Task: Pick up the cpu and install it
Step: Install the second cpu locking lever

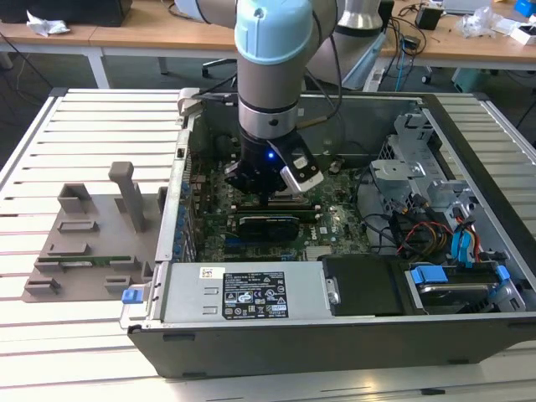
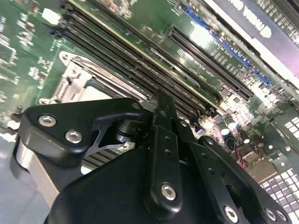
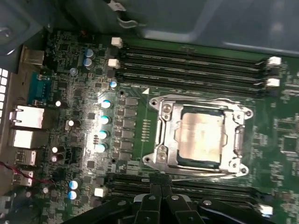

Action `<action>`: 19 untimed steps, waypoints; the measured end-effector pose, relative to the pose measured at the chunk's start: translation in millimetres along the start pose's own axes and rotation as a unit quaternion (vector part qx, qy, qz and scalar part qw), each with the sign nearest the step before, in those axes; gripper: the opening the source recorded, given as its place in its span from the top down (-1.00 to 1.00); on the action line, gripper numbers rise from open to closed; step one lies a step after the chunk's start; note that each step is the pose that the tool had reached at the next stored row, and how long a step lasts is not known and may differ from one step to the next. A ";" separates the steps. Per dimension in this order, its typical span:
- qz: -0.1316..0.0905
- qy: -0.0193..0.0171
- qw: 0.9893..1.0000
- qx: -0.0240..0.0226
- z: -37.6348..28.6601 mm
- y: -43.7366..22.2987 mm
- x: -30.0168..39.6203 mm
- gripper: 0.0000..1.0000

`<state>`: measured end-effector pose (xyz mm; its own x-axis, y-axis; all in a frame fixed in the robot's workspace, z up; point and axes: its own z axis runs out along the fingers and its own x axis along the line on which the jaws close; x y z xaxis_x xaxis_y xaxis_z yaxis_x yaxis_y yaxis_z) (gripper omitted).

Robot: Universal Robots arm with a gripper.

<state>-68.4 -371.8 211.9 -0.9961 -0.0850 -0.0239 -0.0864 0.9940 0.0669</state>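
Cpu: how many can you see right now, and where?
1. The cpu lies in the socket on the motherboard, silver top up, in the first wrist view, with the gripper just beside it. The arm could hide others in the exterior view.

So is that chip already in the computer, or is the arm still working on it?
It looks largely done: in the first wrist view the cpu lies flat inside the metal socket frame on the motherboard. The gripper hangs low inside the open computer case, right above that spot. Whether the chip is fully seated or the frame is latched, I cannot tell.
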 end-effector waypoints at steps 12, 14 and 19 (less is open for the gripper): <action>-0.003 0.000 1.000 -0.007 13.9 7.7 9.9 0.79; -0.004 0.000 1.000 -0.007 13.8 7.6 10.2 0.79; -0.006 0.001 1.000 -0.007 12.6 8.9 9.2 0.79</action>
<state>-78.1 -362.8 199.7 -0.9950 -0.0971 -0.0233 -0.0986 0.9919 0.0799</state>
